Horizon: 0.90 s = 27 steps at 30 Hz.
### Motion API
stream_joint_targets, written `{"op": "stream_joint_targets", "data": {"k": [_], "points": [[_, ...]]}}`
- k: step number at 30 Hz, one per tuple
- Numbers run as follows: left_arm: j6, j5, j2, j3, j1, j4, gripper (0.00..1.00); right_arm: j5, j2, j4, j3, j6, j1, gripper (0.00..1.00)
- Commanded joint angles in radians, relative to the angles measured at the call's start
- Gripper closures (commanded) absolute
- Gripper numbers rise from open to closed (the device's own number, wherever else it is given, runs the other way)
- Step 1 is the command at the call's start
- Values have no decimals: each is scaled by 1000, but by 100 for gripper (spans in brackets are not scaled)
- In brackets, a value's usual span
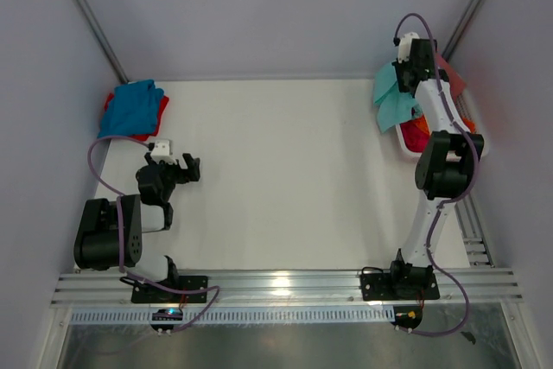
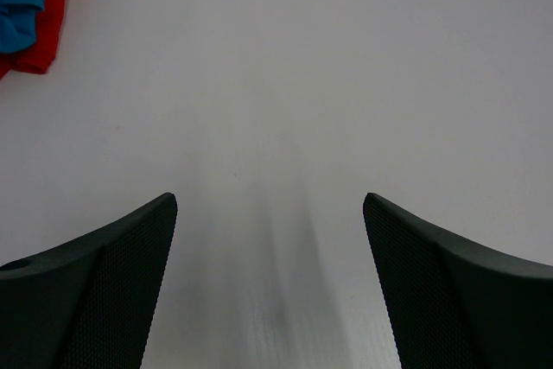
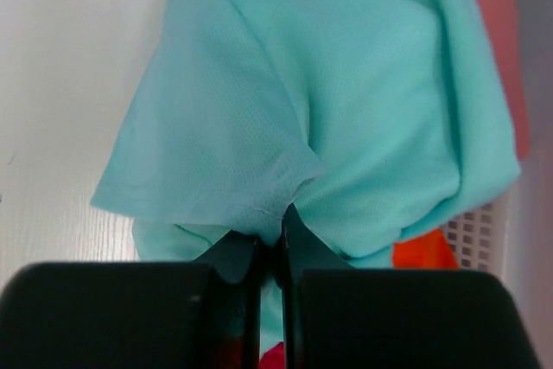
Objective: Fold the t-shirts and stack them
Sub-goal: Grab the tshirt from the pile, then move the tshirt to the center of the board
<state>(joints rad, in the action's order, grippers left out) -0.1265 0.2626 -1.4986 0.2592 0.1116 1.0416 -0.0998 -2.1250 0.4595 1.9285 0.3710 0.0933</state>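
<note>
1. Two arms, one busy: the right gripper point(image 3: 275, 222) has its jaws pressed together on a pinch of the mint-teal t-shirt point(image 3: 328, 84), up in the table's far right corner.
2. That shirt hangs bunched beneath the fingers, drooping over the white mesh basket point(image 1: 404, 153). It shows no clear long axis yet, only a crumpled drape.
3. Key relation: the bare middle of the table point(image 1: 294, 179) lies to the left of the hanging shirt, so my read is that the carry goes leftward and toward the bases.
4. The left gripper point(image 2: 270, 200) sits low over bare table on the left side, jaws wide apart, holding nothing. It is well apart from the shirt, so the right arm is plainly nearer.
5. Count: one mint-teal shirt. One blue t-shirt point(image 1: 134, 103) lies on one red t-shirt point(image 1: 162, 108) at far left.
6. In the basket: one orange t-shirt point(image 3: 423, 252), one salmon pink t-shirt point(image 3: 492, 23) and a reddish scrap I cannot identify.
</note>
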Motion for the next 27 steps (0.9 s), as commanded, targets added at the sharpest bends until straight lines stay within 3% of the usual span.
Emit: {"op": "stream_joint_targets", "data": {"k": [1, 7, 10, 13, 15, 18, 22, 27], "points": [[18, 6, -2, 23, -1, 40, 9, 47, 239, -65, -22, 23, 3, 97], [16, 4, -2, 23, -1, 40, 9, 182, 436, -74, -80, -23, 3, 97], [18, 4, -2, 23, -3, 40, 8, 365, 490, -10, -65, 11, 3, 97], [18, 4, -2, 23, -1, 40, 7, 492, 505, 69, -28, -13, -3, 97], [16, 4, -2, 23, -1, 38, 7, 658, 498, 183, 21, -7, -7, 97], [18, 6, -2, 23, -1, 40, 7, 779, 487, 349, 46, 89, -69, 97], [18, 6, -2, 22, -3, 38, 7, 770, 488, 539, 20, 285, -231, 97], [18, 4, -2, 23, -1, 40, 7, 618, 508, 357, -81, 180, -313, 97]]}}
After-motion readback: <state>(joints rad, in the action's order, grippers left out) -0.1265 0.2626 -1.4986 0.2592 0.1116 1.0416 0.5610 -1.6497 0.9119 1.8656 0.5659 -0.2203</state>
